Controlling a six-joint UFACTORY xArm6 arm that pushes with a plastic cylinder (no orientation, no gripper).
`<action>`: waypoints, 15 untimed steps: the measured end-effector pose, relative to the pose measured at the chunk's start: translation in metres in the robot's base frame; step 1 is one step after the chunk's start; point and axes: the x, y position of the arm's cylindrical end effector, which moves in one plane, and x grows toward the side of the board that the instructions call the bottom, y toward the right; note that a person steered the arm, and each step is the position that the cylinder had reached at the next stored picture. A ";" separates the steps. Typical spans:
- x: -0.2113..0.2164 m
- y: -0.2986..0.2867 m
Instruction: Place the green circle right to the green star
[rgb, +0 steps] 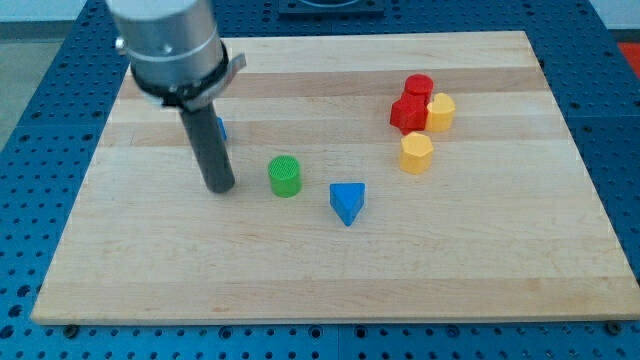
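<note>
The green circle (285, 176) is a short green cylinder standing left of the board's middle. My tip (220, 188) rests on the board just to the view's left of the green circle, a small gap apart from it. No green star shows in this view. A blue block (220, 128) is mostly hidden behind my rod, and its shape cannot be made out.
A blue triangle (347, 202) lies to the lower right of the green circle. At the upper right sit a red cylinder (419, 88), a red star-like block (408, 114), a yellow hexagon (440, 112) and a yellow heart (416, 152). The wooden board (330, 280) lies on a blue pegboard.
</note>
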 end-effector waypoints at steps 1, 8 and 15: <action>0.024 0.010; -0.075 0.078; -0.146 0.028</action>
